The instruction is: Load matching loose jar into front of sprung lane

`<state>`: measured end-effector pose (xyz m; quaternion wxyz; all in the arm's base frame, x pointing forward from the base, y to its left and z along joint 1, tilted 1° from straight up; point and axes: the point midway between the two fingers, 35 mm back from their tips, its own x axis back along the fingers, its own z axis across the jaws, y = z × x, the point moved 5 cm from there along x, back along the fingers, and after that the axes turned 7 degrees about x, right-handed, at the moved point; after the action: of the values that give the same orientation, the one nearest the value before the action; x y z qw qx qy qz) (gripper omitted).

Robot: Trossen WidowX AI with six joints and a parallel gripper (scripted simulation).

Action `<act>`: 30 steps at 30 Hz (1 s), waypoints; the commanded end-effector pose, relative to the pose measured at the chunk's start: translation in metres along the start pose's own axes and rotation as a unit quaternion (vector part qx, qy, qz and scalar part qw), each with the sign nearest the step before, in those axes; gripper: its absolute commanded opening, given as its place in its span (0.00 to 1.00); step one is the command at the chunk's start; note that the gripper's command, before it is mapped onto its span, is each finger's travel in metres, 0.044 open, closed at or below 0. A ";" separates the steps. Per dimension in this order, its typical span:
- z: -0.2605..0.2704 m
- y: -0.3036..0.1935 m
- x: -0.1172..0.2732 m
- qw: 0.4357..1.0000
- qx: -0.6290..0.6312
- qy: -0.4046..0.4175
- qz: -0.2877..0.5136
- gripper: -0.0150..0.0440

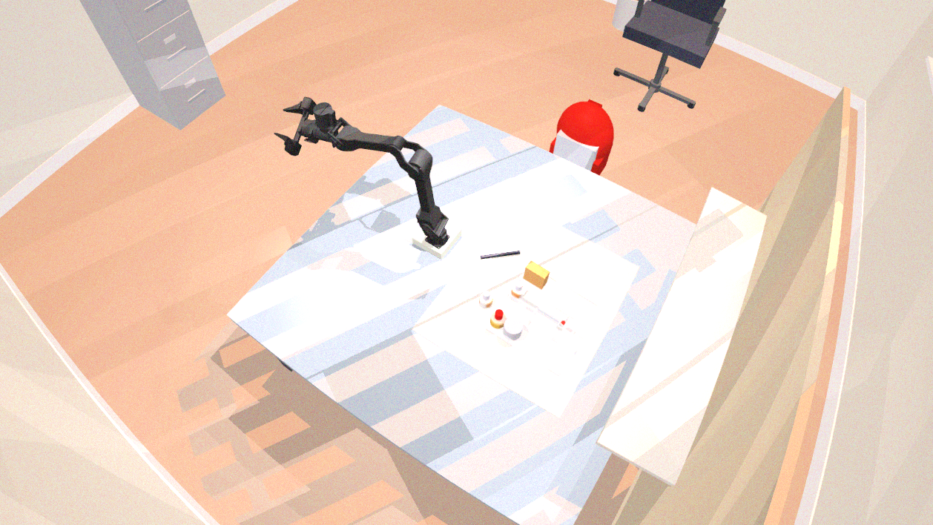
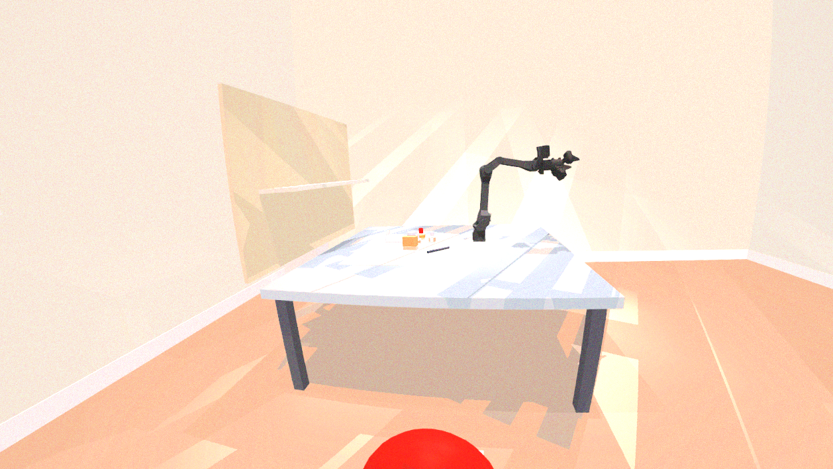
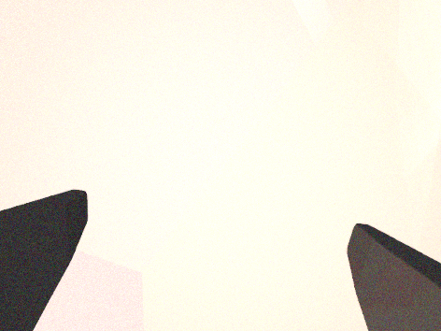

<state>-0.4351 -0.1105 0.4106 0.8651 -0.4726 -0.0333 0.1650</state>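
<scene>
- Gripper (image 1: 280,121) (image 2: 574,163) (image 3: 220,223), black: fingers wide apart, nothing between.
- Jar (image 1: 498,318) (image 2: 421,234), red-topped: on counter (image 1: 365,339) (image 2: 443,285).
- Block (image 1: 536,274) (image 2: 410,240), yellow-orange: near jars.

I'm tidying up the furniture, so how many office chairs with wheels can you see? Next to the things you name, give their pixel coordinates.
1: a dark office chair (image 1: 672,31), on the floor beyond the table, its top cut off by the picture's edge. Others may be out of view.

One office chair (image 1: 672,31), one yellow box (image 1: 536,274) (image 2: 410,240), one pen (image 1: 500,254) (image 2: 438,249) (black).
</scene>
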 end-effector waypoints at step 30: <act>-0.330 -0.114 0.158 0.733 0.494 -0.388 0.262 1.00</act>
<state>-0.2308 -0.3644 0.3225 0.8508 0.0499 -0.1644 0.4967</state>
